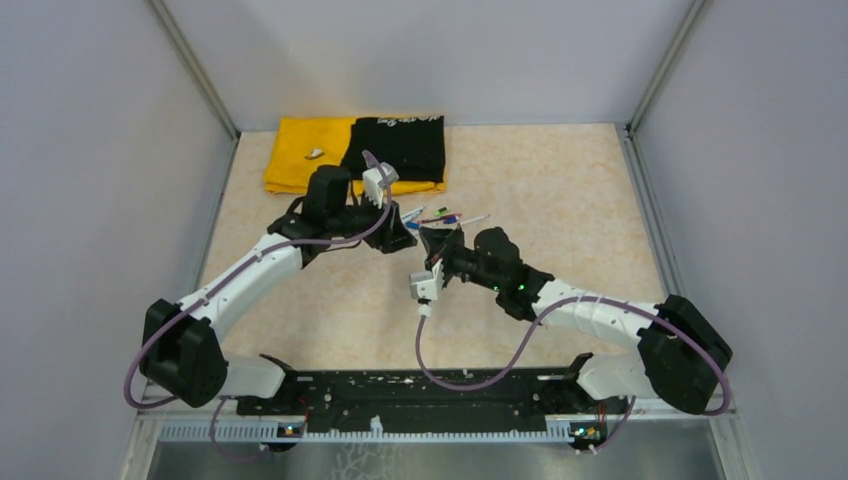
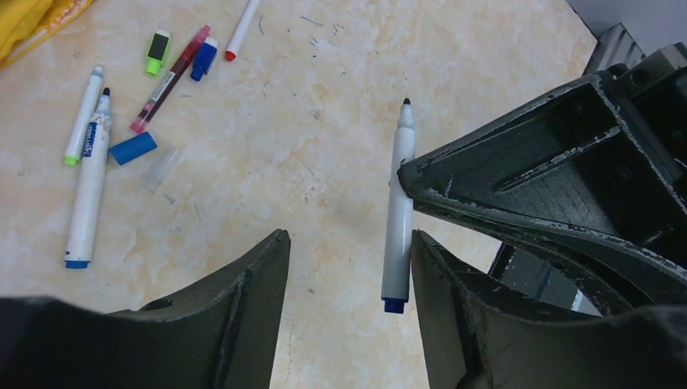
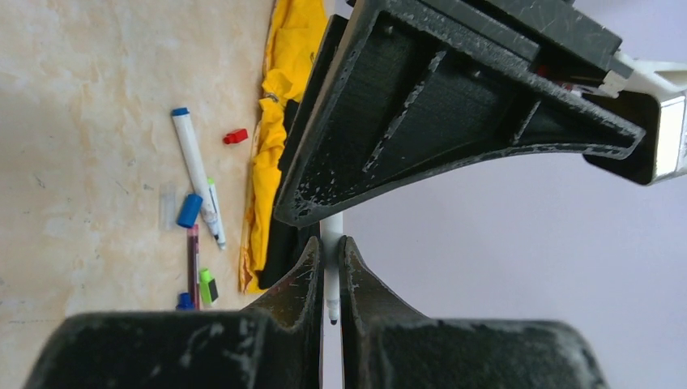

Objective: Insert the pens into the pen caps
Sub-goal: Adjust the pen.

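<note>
Handover is my guess at what's going on: the right gripper (image 3: 330,241) is clenched on a white pen (image 2: 398,203) up in the air over the middle of the tabletop (image 2: 340,97), and the left gripper (image 2: 348,239) has its jaws apart on either side of it, not gripping. The pen's long axis runs along the left fingers, bare black tip pointing away from that wrist and blue end toward it, and it sits hard by one finger rather than centred. The right gripper's body crowds that side closely. Below, toward the far edge, lie other pens (image 2: 85,194), a blue cap (image 2: 132,148) and a green cap (image 2: 158,51); beyond them, a yellow cloth (image 1: 300,155).
</note>
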